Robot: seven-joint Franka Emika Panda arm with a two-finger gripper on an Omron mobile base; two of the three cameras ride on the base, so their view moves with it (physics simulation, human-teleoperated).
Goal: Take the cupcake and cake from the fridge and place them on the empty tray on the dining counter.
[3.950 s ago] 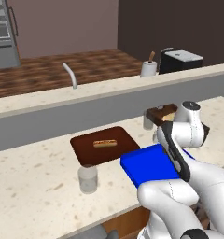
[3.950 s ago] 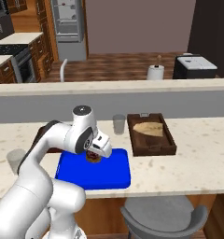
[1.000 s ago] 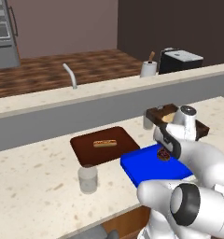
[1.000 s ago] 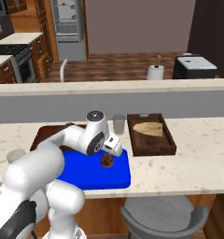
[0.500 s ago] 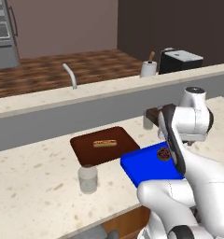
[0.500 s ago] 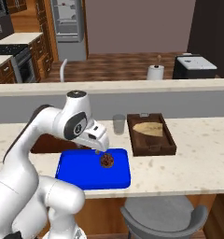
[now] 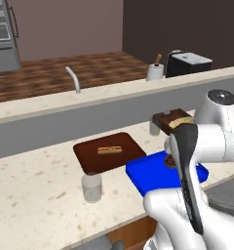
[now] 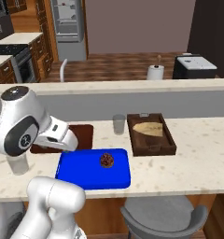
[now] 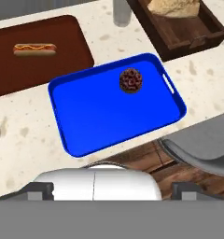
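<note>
The hand [image 8: 69, 142] has let go and risen from the tray [image 8: 81, 172]; it is wide open and empty. The cupcake [image 8: 107, 160] now sits on the tray on the dining counter. The cake remains to fetch.

Hot dog [image 9: 35, 48] (on brown tray [image 9: 62, 60])

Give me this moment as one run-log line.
gripper: open, empty, raised | dark round cupcake: on blue tray, free | tray: on dining counter | cake: pending
</note>
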